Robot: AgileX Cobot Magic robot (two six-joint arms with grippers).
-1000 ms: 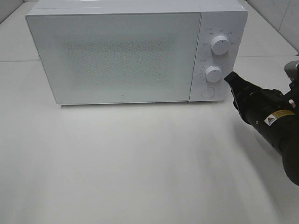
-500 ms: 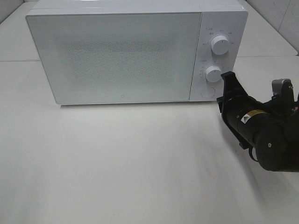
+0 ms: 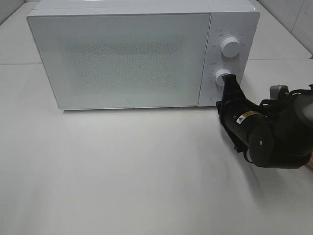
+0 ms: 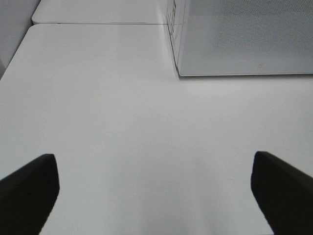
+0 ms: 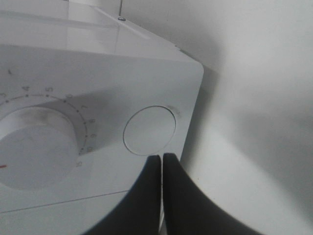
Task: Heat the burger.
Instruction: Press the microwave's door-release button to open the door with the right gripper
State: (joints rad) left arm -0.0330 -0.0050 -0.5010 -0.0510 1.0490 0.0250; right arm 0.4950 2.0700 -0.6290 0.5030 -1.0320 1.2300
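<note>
Right gripper (image 5: 160,157), jaws pressed together, just beside the microwave's (image 3: 122,58) round button (image 5: 149,130); left gripper (image 4: 152,164), jaws spread, above the desk (image 4: 98,98).

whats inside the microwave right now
Nothing can be made out. The door of the microwave is shut, and its white speckled panel hides the inside in every view. No burger shows on the table, so whether one is inside cannot be told.
</note>
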